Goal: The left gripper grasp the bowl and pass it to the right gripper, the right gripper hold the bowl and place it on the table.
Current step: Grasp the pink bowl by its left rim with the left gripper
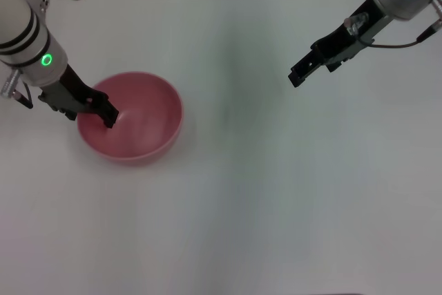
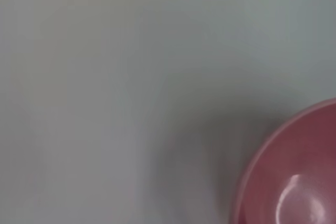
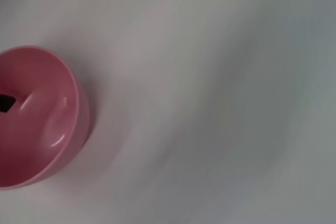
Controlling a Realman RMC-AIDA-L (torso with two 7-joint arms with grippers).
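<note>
Table [image 1: 276, 198]: white matte surface, filling most of the head view, bare across the near and middle parts

Bowl [image 1: 131, 126]: pink-red, round, deep, plain; stands upright on the table at the robot's left, mouth up, a pale sheen on its inner wall. Left wrist view shows part of its rim and hollow [image 2: 294, 182] against the white surface. Right wrist view shows most of it from farther off [image 3: 37, 119], resting on the table with a soft shadow beside it

Left gripper [image 1: 107, 117]: black claw on a silver-white arm with black bands and a green ring; reaches down from the left edge over the bowl's left rim, tip dipped inside the hollow near the inner wall. Whether the fingers straddle the rim or press it, cannot tell; the gripper is wide open. A small dark tip [image 3: 6, 102] shows inside the bowl in the right wrist view

Right gripper [image 1: 295, 77]: slim black claw on a silver-grey arm with a cyan ring and a thin cable; hangs above the table at the robot's right, well apart from the bowl, pointing toward it, nothing held. Finger gap is wide
</note>
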